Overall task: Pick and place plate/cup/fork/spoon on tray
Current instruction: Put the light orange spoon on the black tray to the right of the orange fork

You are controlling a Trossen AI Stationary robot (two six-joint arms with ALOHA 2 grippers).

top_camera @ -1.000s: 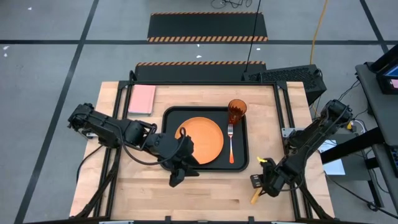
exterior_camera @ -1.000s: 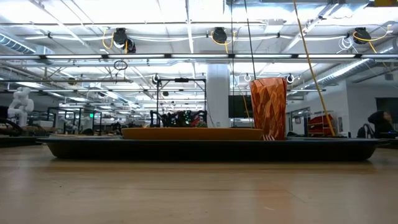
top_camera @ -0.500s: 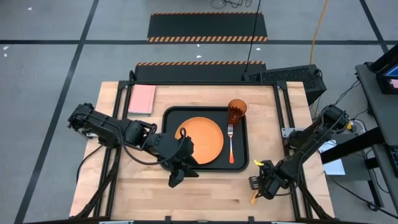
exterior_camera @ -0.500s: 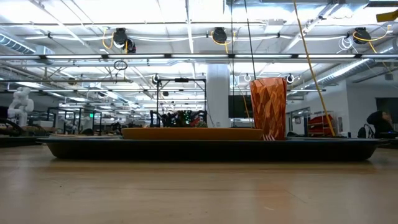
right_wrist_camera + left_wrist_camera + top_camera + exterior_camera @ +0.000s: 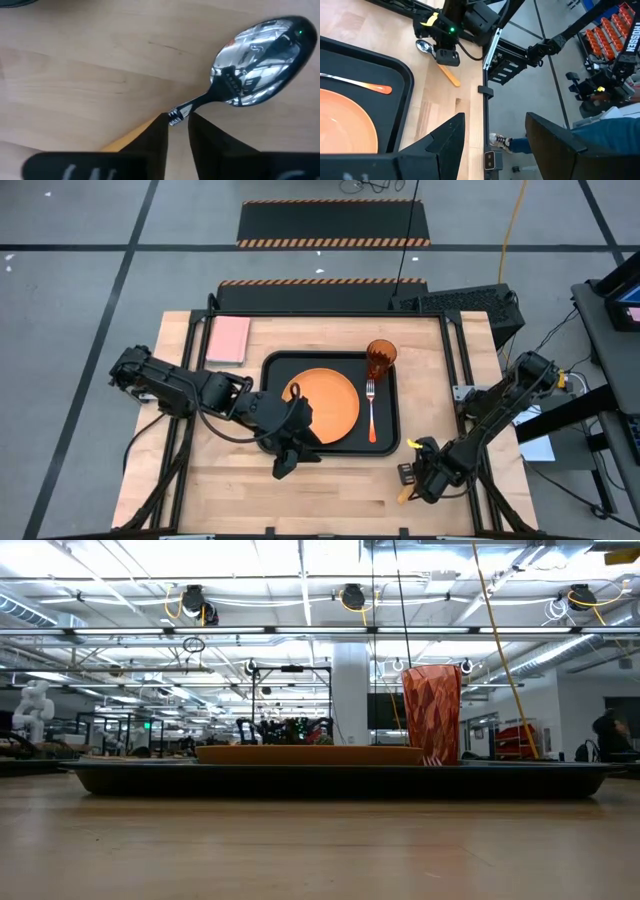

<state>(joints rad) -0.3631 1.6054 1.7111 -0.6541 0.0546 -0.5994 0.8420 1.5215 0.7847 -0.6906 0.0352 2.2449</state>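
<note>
Orange plate (image 5: pixel 323 405), cup (image 5: pixel 380 360) and fork (image 5: pixel 371 411) sit on the black tray (image 5: pixel 270 370); spoon (image 5: pixel 257 62) lies flat on the wood beside it.

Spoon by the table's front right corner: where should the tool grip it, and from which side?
Grip the spoon at its narrow neck, coming straight down. It lies flat on the table, and the right tool already straddles that neck, fingers either side; the round bowl is too wide.

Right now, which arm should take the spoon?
Right. The right gripper is already down at the spoon, fingers straddling its neck on the table. The left gripper waits by the tray.
</note>
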